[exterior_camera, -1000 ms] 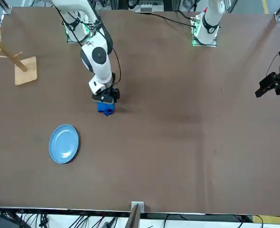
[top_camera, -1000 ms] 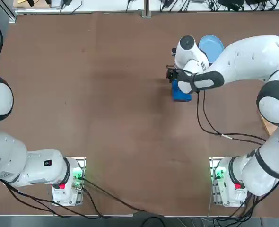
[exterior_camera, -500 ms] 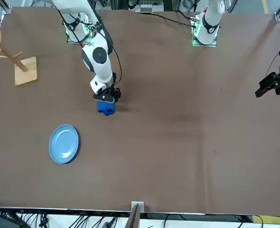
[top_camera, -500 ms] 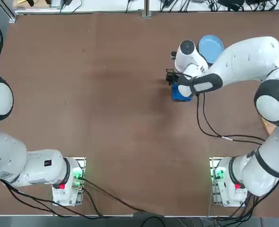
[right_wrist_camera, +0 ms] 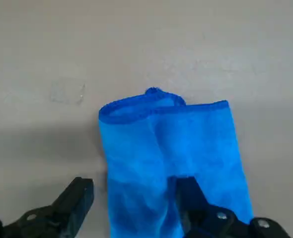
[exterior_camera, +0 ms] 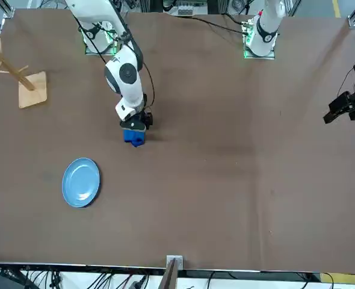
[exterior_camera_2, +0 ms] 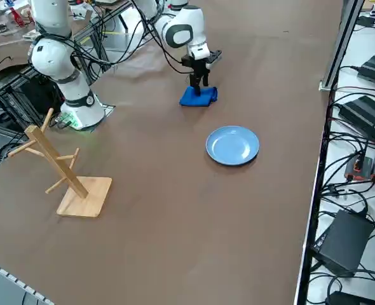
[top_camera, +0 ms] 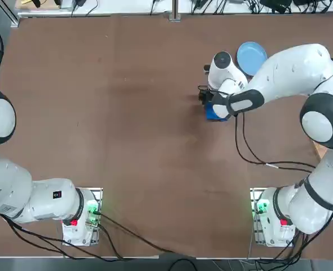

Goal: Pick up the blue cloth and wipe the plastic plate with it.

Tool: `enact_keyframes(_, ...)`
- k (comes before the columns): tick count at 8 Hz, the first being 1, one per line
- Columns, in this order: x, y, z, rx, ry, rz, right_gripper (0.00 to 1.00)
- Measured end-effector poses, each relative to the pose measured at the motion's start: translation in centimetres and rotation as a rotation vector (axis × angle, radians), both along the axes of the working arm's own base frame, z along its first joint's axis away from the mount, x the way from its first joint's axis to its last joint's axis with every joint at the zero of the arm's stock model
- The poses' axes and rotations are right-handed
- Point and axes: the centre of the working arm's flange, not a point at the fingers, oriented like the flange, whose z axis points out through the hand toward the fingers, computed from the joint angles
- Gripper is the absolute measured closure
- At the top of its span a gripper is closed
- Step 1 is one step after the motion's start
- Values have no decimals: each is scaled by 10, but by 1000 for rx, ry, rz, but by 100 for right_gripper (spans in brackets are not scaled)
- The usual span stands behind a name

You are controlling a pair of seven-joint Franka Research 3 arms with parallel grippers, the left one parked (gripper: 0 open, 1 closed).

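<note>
Right of centre on the brown tabletop (exterior_camera_2: 175,235), seen from the robot's side: right gripper (right_wrist_camera: 135,184) down at the folded blue cloth (right_wrist_camera: 146,153), jaws spread wide, nothing gripped. One finger sits over bare tabletop just outside the cloth's edge, the other is over the fabric itself and looks to be touching it; dark creases run in the cloth beside that fingertip. Part of the cloth lies between the two, so closing should catch a bunch of it, not its full width. Light blue plastic plate (exterior_camera_2: 232,145) lies flat farther across and a bit more to the right, well apart from the cloth, nothing on it. Wooden rack (exterior_camera_2: 88,197) stands off to the right side, out of the way as I read it. Progress: gripper is positioned at the cloth, pick not made, wipe not started. I'd call it early, at the grasp step. Left to do: close on the fabric, lift, carry over to the plate, lower, wipe across the face. Risk: soft cloth could get pushed along or slip out if the outer finger rides over the edge instead of tucking it in. Plate is light and shallow, so it could slide once wiping pressure goes on; gentle strokes there.
</note>
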Motion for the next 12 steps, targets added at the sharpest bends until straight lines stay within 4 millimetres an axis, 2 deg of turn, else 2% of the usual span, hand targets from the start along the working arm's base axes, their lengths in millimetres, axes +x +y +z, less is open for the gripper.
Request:
enact_keyframes(1, 0, -1, 0, -5, -4, 9, 2)
enact_keyframes(3, 1, -1, 0, -16, -13, 28, 29)
enact_keyframes(4, 1, -2, 0, -21, -17, 37, 31)
enact_keyframes(5, 1, -2, 0, -23, -18, 41, 45)
enact_keyframes(6, 1, -2, 0, -24, -19, 44, 48)
enact_keyframes(8, 1, -2, 0, -24, -20, 44, 84)
enact_keyframes(9, 1, -2, 1, -22, -22, 39, 96)
enact_keyframes(11, 11, -8, 8, -18, -40, 19, 96)
enact_keyframes(12, 23, -14, 17, -17, -57, -1, 96)
